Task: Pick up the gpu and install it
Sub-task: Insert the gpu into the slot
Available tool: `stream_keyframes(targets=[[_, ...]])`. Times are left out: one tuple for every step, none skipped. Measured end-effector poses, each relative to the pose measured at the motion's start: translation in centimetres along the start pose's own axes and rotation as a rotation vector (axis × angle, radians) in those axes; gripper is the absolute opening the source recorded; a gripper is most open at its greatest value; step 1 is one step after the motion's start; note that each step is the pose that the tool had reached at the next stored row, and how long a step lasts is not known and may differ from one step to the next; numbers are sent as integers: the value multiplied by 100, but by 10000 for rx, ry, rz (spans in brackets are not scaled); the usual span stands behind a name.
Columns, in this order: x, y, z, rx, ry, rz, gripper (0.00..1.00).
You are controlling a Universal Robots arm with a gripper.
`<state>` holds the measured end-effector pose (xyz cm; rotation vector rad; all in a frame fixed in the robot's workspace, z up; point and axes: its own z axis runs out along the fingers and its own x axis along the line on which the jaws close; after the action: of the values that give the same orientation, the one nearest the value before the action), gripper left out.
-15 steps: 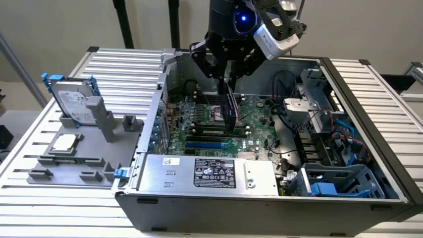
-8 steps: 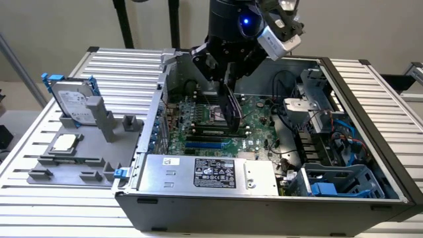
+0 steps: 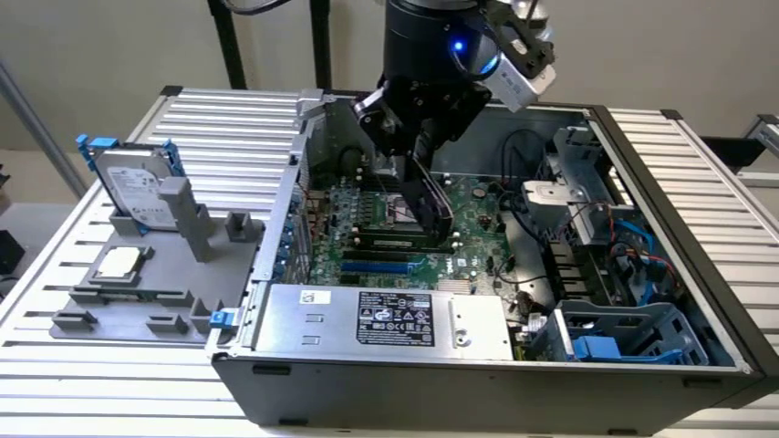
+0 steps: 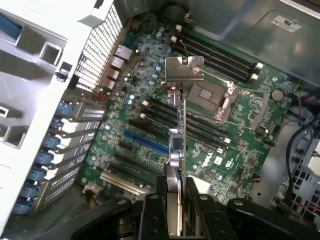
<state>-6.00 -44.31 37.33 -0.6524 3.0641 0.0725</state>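
Wrist view first: my claw (image 4: pixel 175 199) is clamped on the graphics card (image 4: pixel 176 150), one finger on each face, so I see the card edge-on as a thin strip running away from the camera. Its silver bracket (image 4: pixel 184 69) is at the far end. Under the card lies the green motherboard (image 4: pixel 240 135), and the card's edge crosses over the black slots, close to the blue slot (image 4: pixel 145 141). I cannot tell whether the card's lower edge touches the board or hangs just above it (the angle hides the gap).

From the exterior view, the claw (image 3: pixel 411 169) reaches down into the open computer case (image 3: pixel 402 383) and holds the graphics card (image 3: pixel 429 208) upright over the middle of the motherboard (image 3: pixel 469 205). Toward the exterior view's left, outside the case, a hard drive (image 3: pixel 131 187) in a blue frame stands upright in a grey stand (image 3: pixel 159 292) on the ribbed worktop (image 3: pixel 232 128).
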Motion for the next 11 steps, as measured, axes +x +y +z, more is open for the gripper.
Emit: stream_keyframes(targets=[[0,0,6,-2,7,-180,0],[0,-1,13,-4,12,-348,0],[0,-1,20,-6,18,-534,0],[1,-1,27,-9,24,-713,0],[1,-2,34,-11,31,-910,0],[1,-2,41,-13,36,-1089,0],[1,-2,48,-15,42,-1269,0],[1,-2,55,-17,48,-1449,0],[1,-3,61,-19,54,-1633,0],[1,-3,69,-22,58,-1809,0],[2,-3,76,-23,63,-1987,0]])
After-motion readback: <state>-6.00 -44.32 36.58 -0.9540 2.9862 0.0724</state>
